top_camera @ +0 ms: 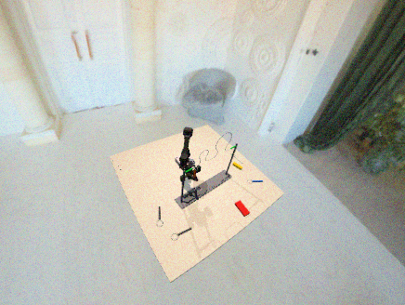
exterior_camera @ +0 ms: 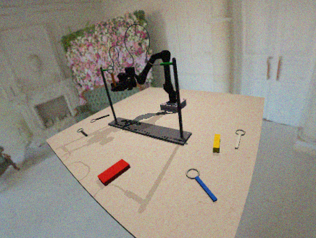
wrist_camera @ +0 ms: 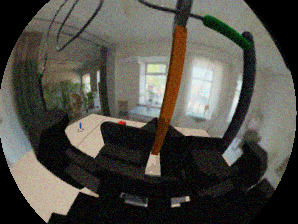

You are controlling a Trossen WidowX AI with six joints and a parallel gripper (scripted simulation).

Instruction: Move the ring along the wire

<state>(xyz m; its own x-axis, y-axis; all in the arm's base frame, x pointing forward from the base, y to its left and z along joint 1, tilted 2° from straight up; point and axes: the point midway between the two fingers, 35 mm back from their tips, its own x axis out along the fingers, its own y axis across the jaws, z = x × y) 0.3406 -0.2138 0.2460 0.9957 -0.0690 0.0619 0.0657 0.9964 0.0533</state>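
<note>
My gripper (exterior_camera: 114, 87) (wrist_camera: 157, 120) is shut on the orange handle (top_camera: 195, 175) (exterior_camera: 112, 78) (wrist_camera: 172, 80), which stands upright, slightly tilted in the wrist view. The ring (exterior_camera: 110, 67) is small and faint above it, beside the inner end of the near green part (top_camera: 189, 170) (exterior_camera: 105, 70) (wrist_camera: 225, 30). In the wrist view the ring is cut off; its dark stem (wrist_camera: 182, 15) crosses the grey wire (wrist_camera: 160, 7) just inboard of the green. Whether they touch cannot be told. The other green part (top_camera: 233, 147) (exterior_camera: 167, 64) is at the far post (top_camera: 231, 160) (exterior_camera: 177, 98).
The thin wire loops high between the posts. The near post (exterior_camera: 109, 96) (wrist_camera: 246, 90) stands close beside the gripper. A dark base (exterior_camera: 152, 131) joins the posts. A red block (top_camera: 241, 208) (exterior_camera: 114, 171), a yellow block (exterior_camera: 217, 143), a blue-handled ring (exterior_camera: 206, 189) and other loose rings lie on the table.
</note>
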